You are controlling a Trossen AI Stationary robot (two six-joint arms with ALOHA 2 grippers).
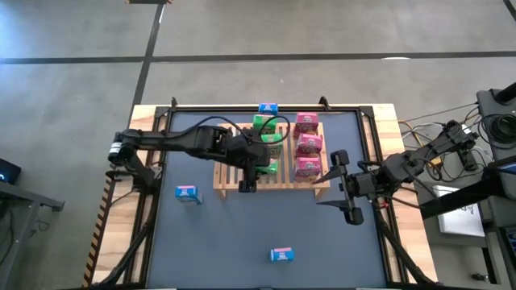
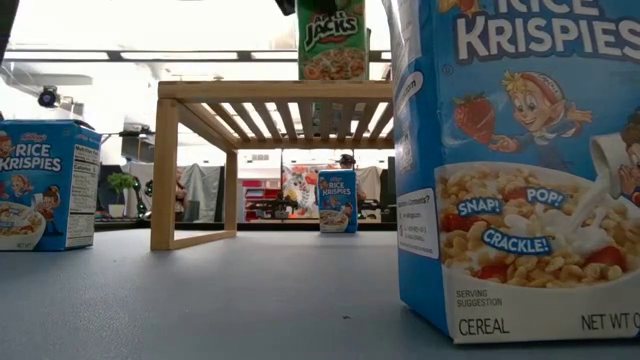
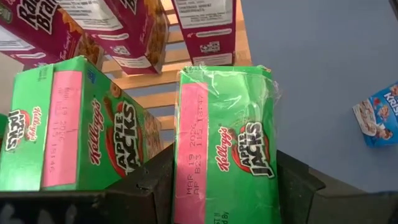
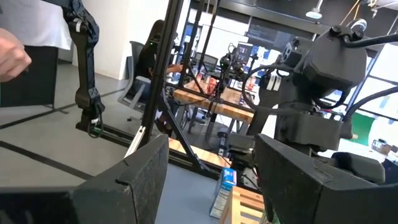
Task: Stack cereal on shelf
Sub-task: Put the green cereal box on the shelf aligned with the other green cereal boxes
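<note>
The wooden shelf point(image 1: 242, 179) stands mid-table. Three pink cereal boxes point(image 1: 308, 143) lie in a row on its right part, and two green ones stand on its slats. My left gripper point(image 3: 224, 183) is over the shelf's near middle, shut on another green cereal box point(image 3: 227, 143). Blue cereal boxes sit on the table: one behind the shelf point(image 1: 268, 108), one near left point(image 1: 187, 193), one near the front edge point(image 1: 281, 254). My right gripper point(image 1: 343, 189) hangs open and empty, raised just right of the shelf. My left gripper pinches the green box between its two fingers point(image 3: 155, 183), one on each of two opposite sides point(image 3: 186, 186). The fingers slant downward, coming from the table's left. The box shows its pink date strip and printed front. Whether its far end rests on the slats is hidden.
The shelf's left part point(image 1: 228, 173) shows bare slats. Dark frame rails point(image 1: 242, 107) run round the blue mat. In the low view a large blue box point(image 2: 520, 170) stands close to the camera and hides the shelf's right half. Cables and gear lie off the table's right point(image 1: 451, 153).
</note>
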